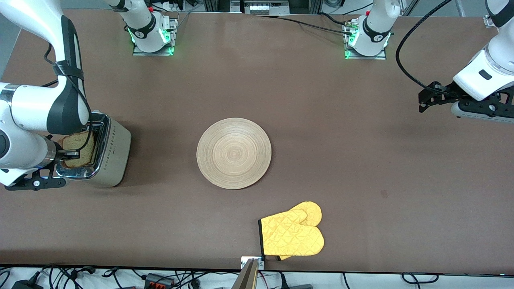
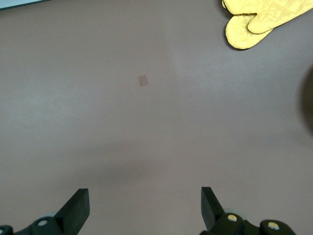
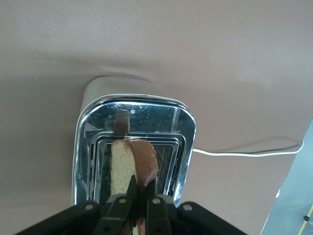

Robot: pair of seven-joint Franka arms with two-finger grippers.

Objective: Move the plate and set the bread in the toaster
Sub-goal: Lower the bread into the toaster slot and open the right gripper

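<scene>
A: Two grippers, two different states. What does the right gripper (image 3: 139,196) have?

B: Its fingers (image 3: 128,192) are clenched on the bread (image 3: 132,164), gripping the slice at one edge. The slice stands on edge between them, right over the chrome top of the toaster (image 3: 182,142), lined up with a slot. Its far end is at the slot mouth; I cannot tell whether it has entered.

A: And the toaster itself?

B: Directly under those fingers, at the right arm's end of the surface (image 1: 321,100). A white cord (image 3: 244,153) trails from it across the surface.

A: The left gripper (image 2: 145,208)?

B: Its fingers (image 2: 78,208) are released, spread wide with nothing between them. It hangs over bare surface at the left arm's end and waits. From its wrist view a yellow mitt (image 2: 261,22) shows well away from the fingertips, and a small mark (image 2: 143,80) on the surface lies between the fingers and the mitt.

A: Where is the plate (image 1: 233,153)?

B: Flat in the middle of the surface, well apart from both sets of fingers, with nothing on it. The mitt lies nearer the front camera than the plate, near the surface's edge.
</scene>
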